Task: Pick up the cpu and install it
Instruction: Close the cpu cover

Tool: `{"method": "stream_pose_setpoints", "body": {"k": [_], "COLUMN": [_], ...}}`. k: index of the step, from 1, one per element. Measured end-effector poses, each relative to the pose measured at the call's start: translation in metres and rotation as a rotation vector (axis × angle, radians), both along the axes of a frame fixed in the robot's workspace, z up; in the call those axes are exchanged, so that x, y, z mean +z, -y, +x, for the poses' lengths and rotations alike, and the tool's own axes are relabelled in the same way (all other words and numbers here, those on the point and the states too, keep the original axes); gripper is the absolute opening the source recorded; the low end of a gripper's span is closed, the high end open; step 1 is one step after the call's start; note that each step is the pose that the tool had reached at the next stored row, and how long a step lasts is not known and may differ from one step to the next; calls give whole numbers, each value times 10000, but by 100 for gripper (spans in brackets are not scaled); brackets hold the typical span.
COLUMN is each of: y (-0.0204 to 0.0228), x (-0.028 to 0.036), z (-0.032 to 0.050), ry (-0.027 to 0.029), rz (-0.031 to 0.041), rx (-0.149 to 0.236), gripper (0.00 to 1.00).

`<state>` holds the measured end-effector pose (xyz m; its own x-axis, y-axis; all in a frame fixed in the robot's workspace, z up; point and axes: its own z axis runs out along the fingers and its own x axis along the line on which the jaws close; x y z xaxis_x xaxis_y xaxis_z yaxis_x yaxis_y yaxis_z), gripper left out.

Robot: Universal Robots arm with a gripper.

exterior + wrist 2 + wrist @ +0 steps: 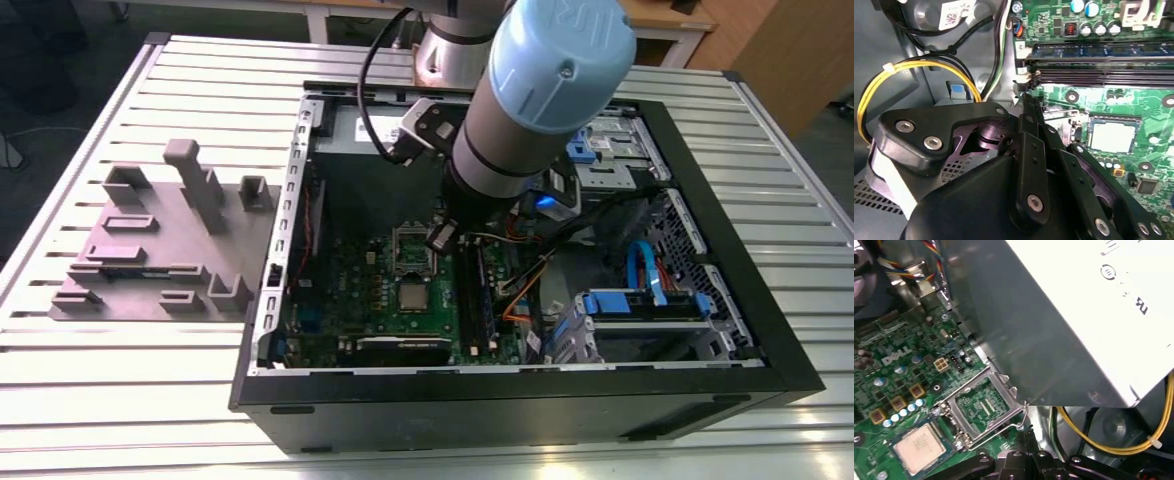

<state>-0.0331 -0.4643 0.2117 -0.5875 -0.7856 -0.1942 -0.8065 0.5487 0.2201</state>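
In the exterior view, the arm [534, 110] is reaching down into the open case [534, 400], its gripper [441, 238] hanging over the board [360, 290]; the cpu [412, 295] is lying in its socket at the gripper's 7 o'clock, apart from it. In the second wrist view, the black fingers [1029, 125] are pressing together with nothing between them, the cpu [1111, 135] sitting at their 3 o'clock. In the first wrist view, the cpu [919, 447] is resting beside the raised frame [984, 407], near the gripper [1024, 437].
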Motion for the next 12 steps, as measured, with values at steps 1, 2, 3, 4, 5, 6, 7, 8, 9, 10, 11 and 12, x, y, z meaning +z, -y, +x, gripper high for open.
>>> {"method": "stream_pose_setpoints", "body": {"k": [1,2,3,4,5,6,7,8,9,10,11,12], "y": [-3,-7,-13,-19,-25,-27,-30,-34,-39,-43,-49,-56], "x": [-8,-15,-21,-29,-37,-45,-52,-57,-64,-70,-75,-78], "z": [0,0,0,0,0,0,0,0,-1,-2,-2,-3], "ry": [0,0,0,0,-1,1,2,2,3,4,5,5], "rz": [22,42,58,74,90,109,125,135,145,149,151,151], "rx": [2,4,6,8,9,11,13,13,13,13,14,14], "gripper": [10,10,10,10,10,10,10,10,10,10,10,10]}}
